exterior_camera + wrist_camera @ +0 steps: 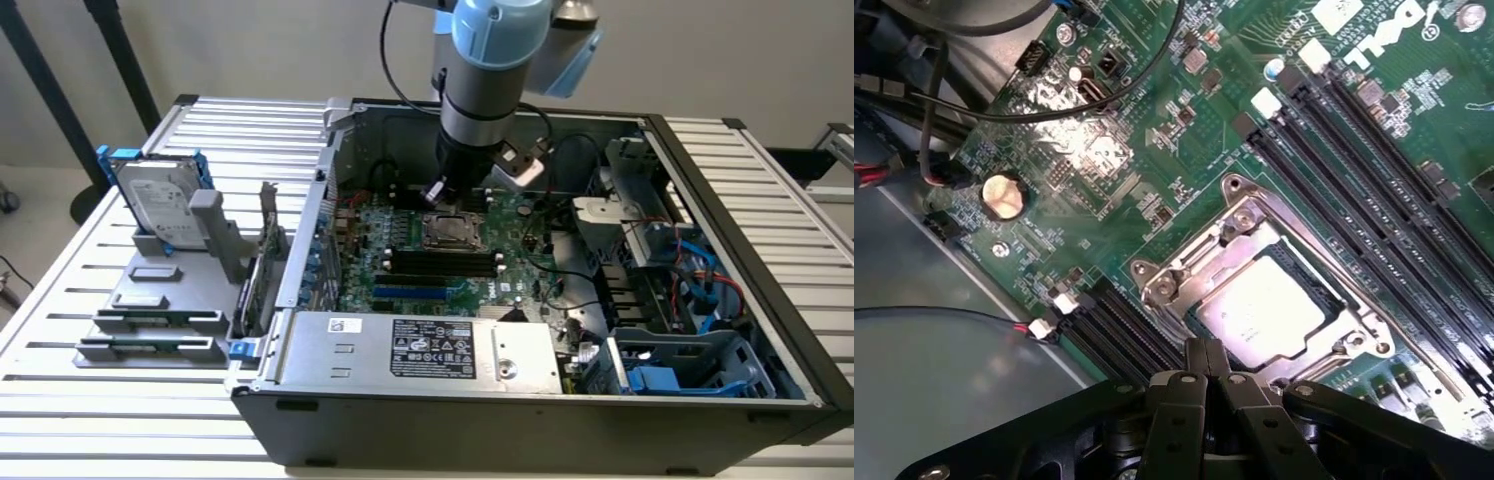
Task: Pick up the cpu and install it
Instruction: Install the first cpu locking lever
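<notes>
Fingers pressed together and empty on the gripper (1206, 352), poised just above the cpu (1262, 305) seated flat in its socket (1154, 283), lower centre of frame.

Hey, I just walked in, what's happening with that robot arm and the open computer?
The arm is reaching down into the open computer case, which lies on its side on a slatted table. Its gripper has the jaws shut and empty, poised right at the edge of the processor socket on the green motherboard. The cpu already sits inside the socket's metal frame. A hard drive stands in a holder outside the case, on the exterior view's left.
</notes>
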